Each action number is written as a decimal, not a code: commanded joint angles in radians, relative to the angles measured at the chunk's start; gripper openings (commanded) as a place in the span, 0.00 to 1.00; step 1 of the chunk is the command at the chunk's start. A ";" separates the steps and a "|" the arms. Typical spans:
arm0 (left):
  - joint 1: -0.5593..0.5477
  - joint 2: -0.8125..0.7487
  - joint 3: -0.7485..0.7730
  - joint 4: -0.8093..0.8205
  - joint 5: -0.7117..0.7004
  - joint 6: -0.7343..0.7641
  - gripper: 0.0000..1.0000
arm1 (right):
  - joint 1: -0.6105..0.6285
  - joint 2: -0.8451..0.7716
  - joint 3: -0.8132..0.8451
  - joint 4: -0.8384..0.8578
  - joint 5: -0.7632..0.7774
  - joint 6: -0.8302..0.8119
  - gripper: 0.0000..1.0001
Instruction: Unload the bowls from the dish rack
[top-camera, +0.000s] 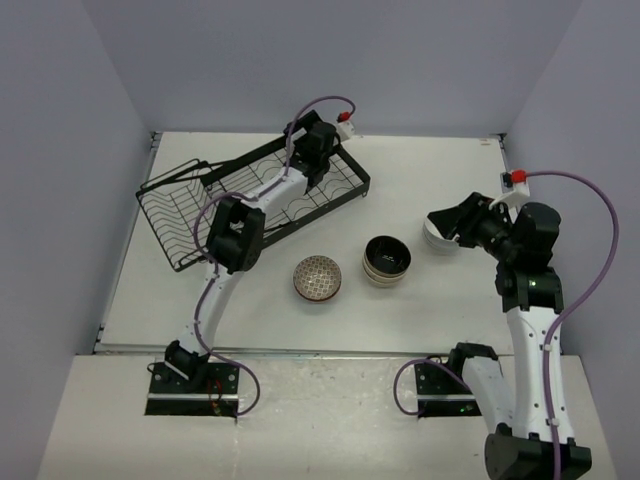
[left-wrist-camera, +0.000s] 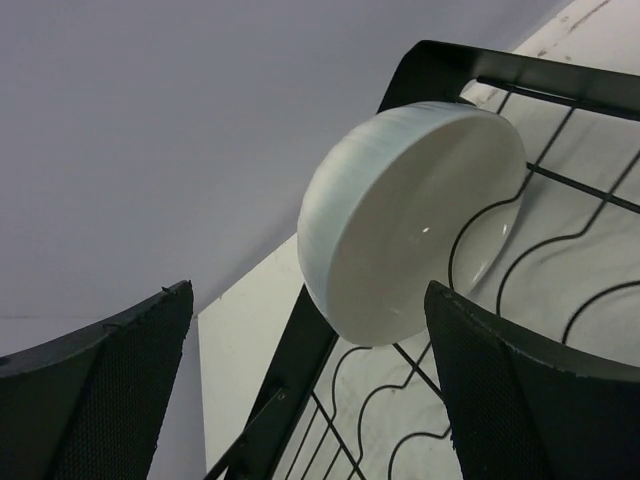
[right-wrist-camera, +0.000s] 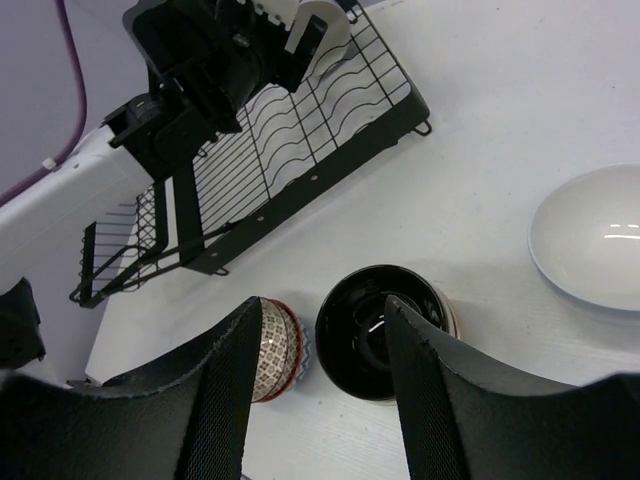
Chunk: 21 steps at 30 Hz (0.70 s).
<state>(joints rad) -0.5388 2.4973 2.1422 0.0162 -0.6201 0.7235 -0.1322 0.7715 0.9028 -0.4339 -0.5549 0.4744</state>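
The black wire dish rack (top-camera: 250, 200) lies at the far left. One white bowl (left-wrist-camera: 410, 215) stands on edge at its far end, also seen in the right wrist view (right-wrist-camera: 325, 40). My left gripper (left-wrist-camera: 310, 295) is open just short of this bowl, touching nothing. It hangs over the rack's far right end (top-camera: 318, 150). On the table stand a patterned bowl (top-camera: 317, 278), a stack of tan bowls with dark insides (top-camera: 386, 260) and white bowls (top-camera: 437, 242). My right gripper (top-camera: 448, 220) is open and empty above the white bowls.
The rack's basket section (top-camera: 180, 205) at the left holds nothing that I can see. In the right wrist view the dark bowl (right-wrist-camera: 380, 335) and patterned bowl (right-wrist-camera: 280, 350) lie below my fingers and a white bowl (right-wrist-camera: 595, 235) sits to the right.
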 joint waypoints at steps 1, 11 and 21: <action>0.043 0.034 0.074 0.090 0.029 0.019 0.96 | 0.016 -0.015 0.005 0.034 -0.036 -0.006 0.53; 0.071 0.130 0.145 0.122 0.097 -0.044 0.70 | 0.049 -0.014 0.007 0.027 -0.017 -0.013 0.52; 0.051 0.124 0.110 0.218 0.013 -0.030 0.15 | 0.069 -0.012 0.010 0.021 -0.010 -0.022 0.52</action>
<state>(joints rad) -0.4694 2.6431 2.2456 0.1429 -0.5846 0.6949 -0.0715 0.7654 0.9028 -0.4328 -0.5674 0.4702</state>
